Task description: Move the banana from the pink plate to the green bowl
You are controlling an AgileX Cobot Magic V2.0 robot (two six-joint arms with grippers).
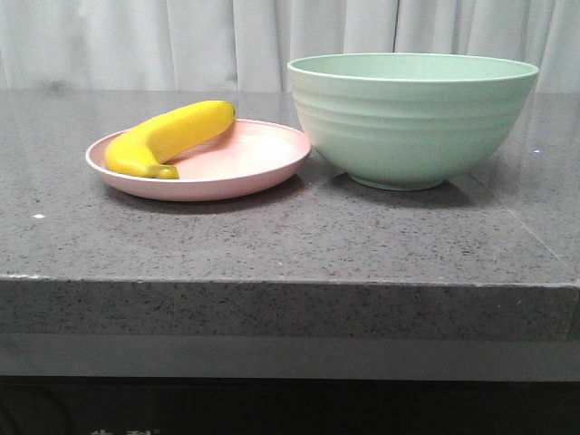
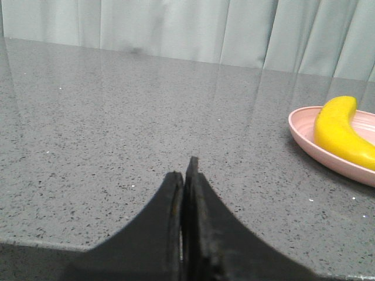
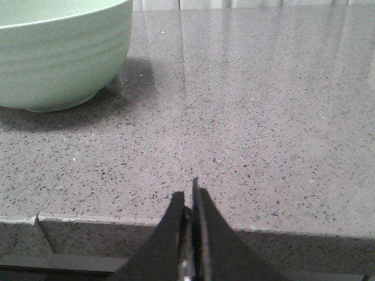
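Observation:
The yellow banana (image 1: 172, 136) lies on the pink plate (image 1: 263, 168) at the left of the grey stone table. The mint-green bowl (image 1: 412, 118) stands just right of the plate, nearly touching it. Neither gripper shows in the front view. In the left wrist view my left gripper (image 2: 186, 170) is shut and empty, low near the table's front edge, with the plate (image 2: 304, 137) and banana (image 2: 340, 132) ahead to one side. In the right wrist view my right gripper (image 3: 188, 193) is shut and empty at the table's front edge, with the bowl (image 3: 58, 52) well off.
The grey speckled table (image 1: 290, 245) has a thick front edge. A pale curtain (image 1: 181, 36) hangs behind it.

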